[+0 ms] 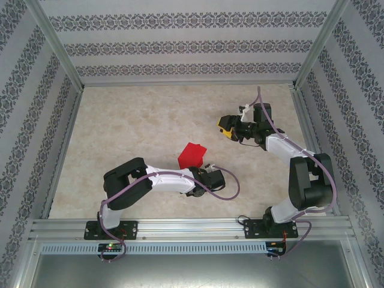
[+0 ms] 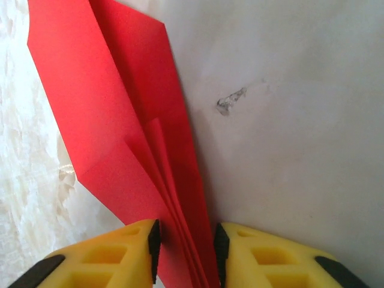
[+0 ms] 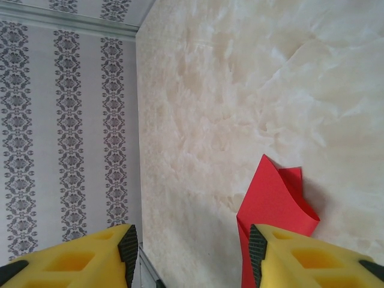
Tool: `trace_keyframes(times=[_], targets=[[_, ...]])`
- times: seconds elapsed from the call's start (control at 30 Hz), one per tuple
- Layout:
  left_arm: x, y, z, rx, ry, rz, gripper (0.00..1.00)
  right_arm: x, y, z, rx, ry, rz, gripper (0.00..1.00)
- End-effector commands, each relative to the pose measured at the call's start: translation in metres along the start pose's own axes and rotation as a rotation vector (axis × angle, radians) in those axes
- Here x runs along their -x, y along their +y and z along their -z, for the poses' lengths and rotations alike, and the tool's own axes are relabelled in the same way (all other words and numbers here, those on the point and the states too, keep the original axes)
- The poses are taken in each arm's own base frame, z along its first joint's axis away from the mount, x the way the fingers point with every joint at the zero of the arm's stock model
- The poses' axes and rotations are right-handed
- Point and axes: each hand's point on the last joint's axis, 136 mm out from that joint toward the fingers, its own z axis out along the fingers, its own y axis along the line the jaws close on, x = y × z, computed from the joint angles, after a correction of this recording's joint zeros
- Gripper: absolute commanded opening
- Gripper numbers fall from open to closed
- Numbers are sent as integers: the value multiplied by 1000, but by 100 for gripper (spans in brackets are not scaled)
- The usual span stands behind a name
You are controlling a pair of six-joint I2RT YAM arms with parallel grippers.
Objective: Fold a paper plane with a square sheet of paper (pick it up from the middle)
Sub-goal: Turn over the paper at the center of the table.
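Observation:
The red sheet is folded into a creased, pointed paper plane (image 1: 192, 155) that rests on the marble table near the middle. In the left wrist view its stacked folds (image 2: 120, 102) run down between the yellow fingers of my left gripper (image 2: 186, 240). The jaws stand slightly apart on either side of the folds, open rather than pinching. From above, the left gripper (image 1: 203, 168) sits at the plane's near right corner. My right gripper (image 1: 225, 127) hovers further back and to the right. It is open (image 3: 192, 240) with nothing between its fingers, and the plane (image 3: 273, 198) shows beyond its right finger.
Patterned walls (image 1: 180, 45) enclose the marble table (image 1: 138, 120) on three sides, with aluminium posts at the back corners. A metal rail (image 1: 192, 228) carrying both arm bases runs along the near edge. Bare table lies left of and behind the plane.

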Motion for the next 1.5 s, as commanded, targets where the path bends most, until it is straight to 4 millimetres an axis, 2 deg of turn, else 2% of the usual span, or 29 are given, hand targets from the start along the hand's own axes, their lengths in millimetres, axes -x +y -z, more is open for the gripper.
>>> trace_keyframes(times=[0.0, 0.2, 0.3, 0.37, 0.47, 0.6, 0.7, 0.77, 0.83, 0.97, 1.1, 1.47], targets=[[18, -19, 18, -140, -54, 43, 43, -17, -5, -9, 10, 56, 16, 53], [35, -11, 56, -303, -140, 167, 61, -42, -13, -20, -20, 104, 21, 48], [40, 0, 81, -379, -169, 221, 63, -52, -17, -24, -36, 118, 20, 44], [36, 8, 97, -436, -170, 262, 63, -59, -17, -27, -47, 124, 24, 41], [19, 25, 108, -514, -142, 364, 62, -71, -15, -33, -59, 143, 30, 36], [-1, 69, 119, -580, -192, 591, 62, -88, -12, -42, -86, 158, 48, 29], [-23, 108, 108, -572, -209, 804, 64, -106, -9, -52, -114, 174, 69, 23], [-37, 127, 94, -561, -192, 929, 64, -117, -7, -59, -133, 184, 85, 19], [-44, 136, 84, -578, -180, 1018, 64, -129, -6, -67, -158, 197, 99, 17], [-50, 141, 59, -610, -155, 1148, 64, -156, -13, -83, -228, 249, 125, 13], [-51, 141, 44, -636, -146, 1210, 64, -171, -26, -96, -282, 286, 144, 10], [-49, 127, 28, -686, -104, 1213, 64, -168, -69, -101, -437, 296, 172, 8]])
